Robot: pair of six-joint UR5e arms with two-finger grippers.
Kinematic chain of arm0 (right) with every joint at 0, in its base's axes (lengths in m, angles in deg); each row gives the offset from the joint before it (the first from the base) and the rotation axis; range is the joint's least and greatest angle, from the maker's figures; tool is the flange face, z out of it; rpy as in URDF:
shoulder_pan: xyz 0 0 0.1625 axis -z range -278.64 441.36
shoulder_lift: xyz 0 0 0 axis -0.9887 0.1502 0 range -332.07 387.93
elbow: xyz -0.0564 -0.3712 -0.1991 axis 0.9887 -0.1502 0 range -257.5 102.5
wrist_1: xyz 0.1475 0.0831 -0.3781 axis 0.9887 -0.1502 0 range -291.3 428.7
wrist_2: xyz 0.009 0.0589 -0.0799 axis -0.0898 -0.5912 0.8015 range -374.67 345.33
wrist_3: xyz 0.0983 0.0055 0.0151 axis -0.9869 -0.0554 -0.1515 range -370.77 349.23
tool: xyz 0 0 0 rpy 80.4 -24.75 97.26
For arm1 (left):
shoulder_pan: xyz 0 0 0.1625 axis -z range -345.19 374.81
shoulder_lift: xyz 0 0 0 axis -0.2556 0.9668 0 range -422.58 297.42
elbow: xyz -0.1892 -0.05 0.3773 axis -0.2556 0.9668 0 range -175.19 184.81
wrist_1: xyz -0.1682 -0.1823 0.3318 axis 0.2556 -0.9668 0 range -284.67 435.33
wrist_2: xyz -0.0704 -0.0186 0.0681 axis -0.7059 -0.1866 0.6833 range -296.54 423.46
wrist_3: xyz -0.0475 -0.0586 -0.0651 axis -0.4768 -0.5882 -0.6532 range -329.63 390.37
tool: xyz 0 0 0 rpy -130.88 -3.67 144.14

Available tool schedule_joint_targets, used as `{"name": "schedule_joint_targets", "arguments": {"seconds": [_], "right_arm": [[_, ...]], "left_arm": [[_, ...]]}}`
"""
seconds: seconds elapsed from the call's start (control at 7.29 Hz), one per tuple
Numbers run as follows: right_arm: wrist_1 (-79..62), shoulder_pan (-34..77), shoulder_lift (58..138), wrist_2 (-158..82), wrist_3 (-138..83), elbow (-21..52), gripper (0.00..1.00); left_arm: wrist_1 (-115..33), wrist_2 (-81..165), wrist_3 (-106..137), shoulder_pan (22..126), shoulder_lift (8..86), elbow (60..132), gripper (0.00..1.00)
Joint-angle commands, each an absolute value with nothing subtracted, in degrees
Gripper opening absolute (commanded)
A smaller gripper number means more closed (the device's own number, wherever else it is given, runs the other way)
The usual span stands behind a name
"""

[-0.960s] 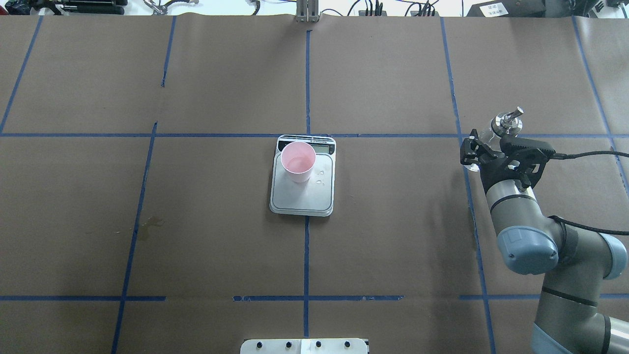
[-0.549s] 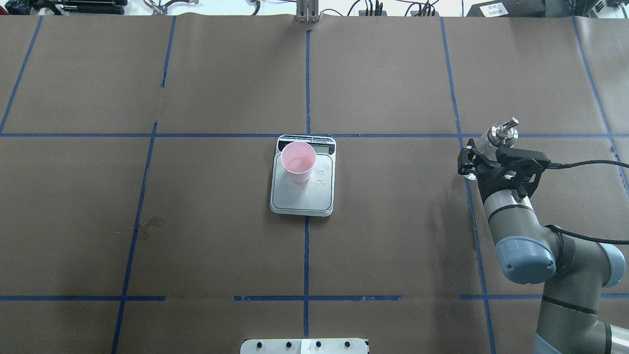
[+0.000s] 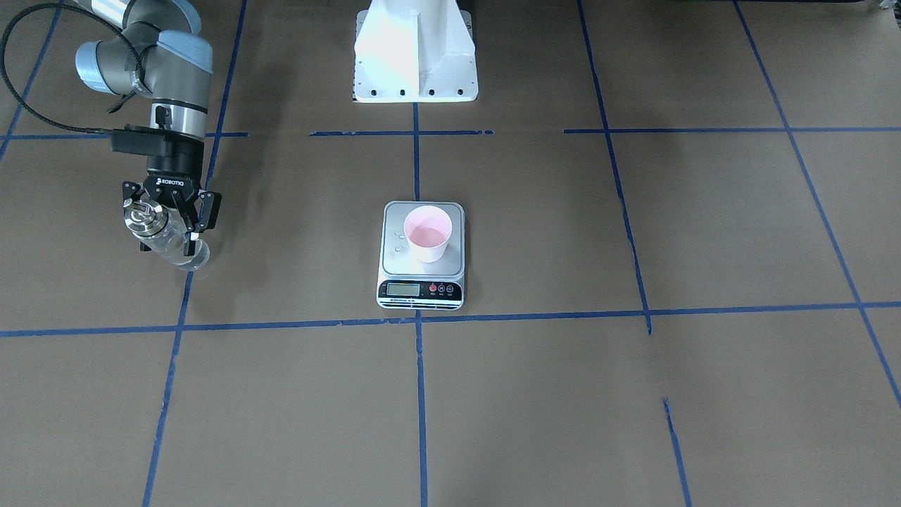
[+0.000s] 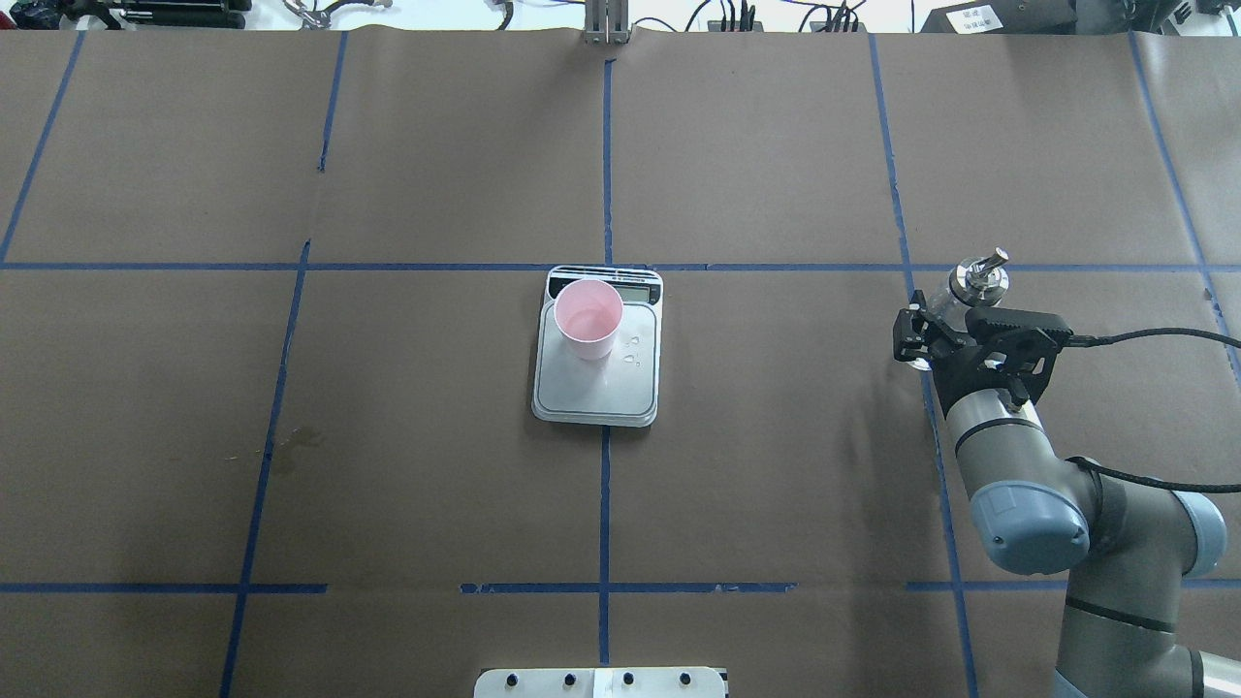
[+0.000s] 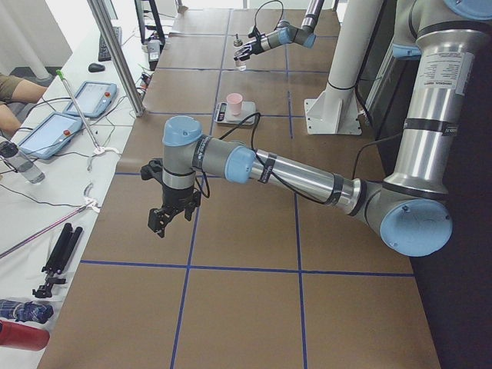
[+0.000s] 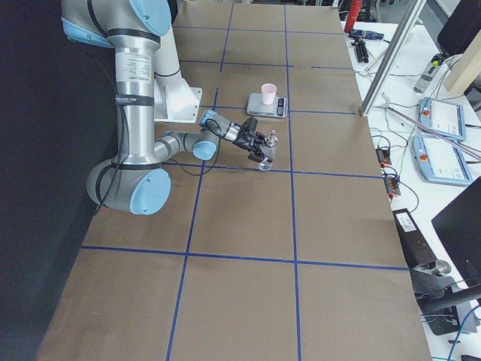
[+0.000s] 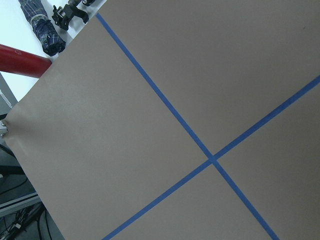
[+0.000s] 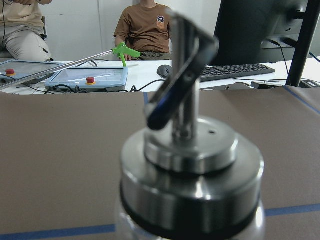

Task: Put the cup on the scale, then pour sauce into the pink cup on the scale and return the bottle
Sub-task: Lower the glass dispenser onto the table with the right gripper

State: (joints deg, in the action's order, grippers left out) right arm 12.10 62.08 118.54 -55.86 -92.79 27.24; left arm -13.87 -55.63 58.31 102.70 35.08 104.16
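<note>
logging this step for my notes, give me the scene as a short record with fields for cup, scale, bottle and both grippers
cup: upright on the scale, at its display end
scale: mid-table, droplets on it beside the cup
bottle: about upright, off to the robot's right of the scale
right gripper: shut on the bottle
left gripper: away from the scale; open
stage: pour seems done, bottle not yet released

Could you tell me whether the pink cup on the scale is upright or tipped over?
Upright. The pink cup stands on the scale, base down on the platform, its round open mouth facing up.
</note>
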Motion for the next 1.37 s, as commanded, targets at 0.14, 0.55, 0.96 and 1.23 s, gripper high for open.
{"name": "schedule_joint_targets", "arguments": {"seconds": [0.14, 0.55, 0.96, 1.23], "right_arm": [[12.2, 62.7, 118.5, -55.6, -92.9, 27.2, 0.0], [12.1, 63.0, 118.5, -55.5, -92.8, 27.1, 0.11], [12.2, 63.0, 118.8, -55.5, -92.9, 26.6, 0.37], [12.1, 63.0, 118.8, -55.3, -92.8, 26.6, 0.42]], "left_arm": [[-13.9, -55.6, 58.3, 102.7, 35.1, 104.0, 1.0], [-13.9, -55.6, 58.3, 102.7, 35.1, 104.1, 1.0], [-13.9, -55.6, 58.3, 102.7, 35.1, 104.1, 1.0], [-13.9, -55.6, 58.3, 102.7, 35.1, 104.4, 1.0]]}}
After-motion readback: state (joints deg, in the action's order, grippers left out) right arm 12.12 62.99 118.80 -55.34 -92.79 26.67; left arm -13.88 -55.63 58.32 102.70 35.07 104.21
